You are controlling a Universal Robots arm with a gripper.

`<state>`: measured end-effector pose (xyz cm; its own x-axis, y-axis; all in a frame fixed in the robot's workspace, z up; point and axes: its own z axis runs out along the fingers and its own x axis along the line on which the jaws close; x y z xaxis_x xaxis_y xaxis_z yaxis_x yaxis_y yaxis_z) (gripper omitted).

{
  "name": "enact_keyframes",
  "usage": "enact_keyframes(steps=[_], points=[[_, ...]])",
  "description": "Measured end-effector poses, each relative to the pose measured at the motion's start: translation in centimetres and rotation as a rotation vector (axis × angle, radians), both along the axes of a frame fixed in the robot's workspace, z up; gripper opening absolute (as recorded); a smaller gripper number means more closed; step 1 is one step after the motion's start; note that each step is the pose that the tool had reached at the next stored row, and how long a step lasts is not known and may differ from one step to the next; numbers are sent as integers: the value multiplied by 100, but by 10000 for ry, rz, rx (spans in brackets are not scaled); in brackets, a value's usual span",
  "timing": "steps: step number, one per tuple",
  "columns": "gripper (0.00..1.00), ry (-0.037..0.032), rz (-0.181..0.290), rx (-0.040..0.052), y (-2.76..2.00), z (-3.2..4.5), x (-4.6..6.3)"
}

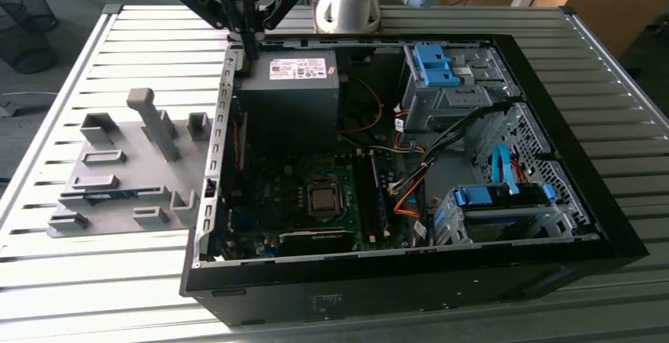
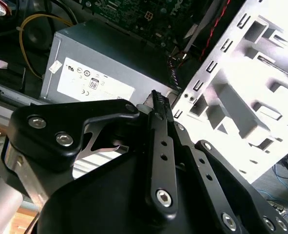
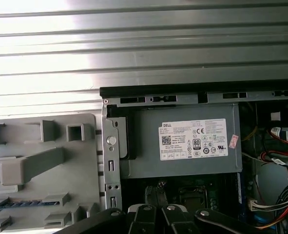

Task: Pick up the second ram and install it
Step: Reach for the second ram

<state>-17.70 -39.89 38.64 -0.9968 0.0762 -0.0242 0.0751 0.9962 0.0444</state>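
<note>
The open computer case (image 1: 418,288) is set on the slatted counter (image 1: 146,30), with a grey fixture (image 1: 115,135) just beside its wall at 9 o'clock in the exterior view. Bare counter is left beyond the fixture at 9 and 6 o'clock. The tool (image 1: 251,45) is held over the case rim at 11 o'clock, near the power supply (image 1: 287,96). It is clenched on nothing, fingertips (image 2: 156,100) pressed together. The second ram (image 1: 103,196) is lodged in a fixture slot, well apart from the tool.

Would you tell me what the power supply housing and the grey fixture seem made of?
The power supply housing: likely sheet metal, dull grey with a faint sheen. The grey fixture: probably moulded or printed plastic, matte, uniform colour, chunky blocks.
</note>
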Motion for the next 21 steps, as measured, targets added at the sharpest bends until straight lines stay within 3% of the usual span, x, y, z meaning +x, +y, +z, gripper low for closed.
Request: enact_keyframes(steps=[21], points=[[11,0,-1,0,0,-9,-298]])
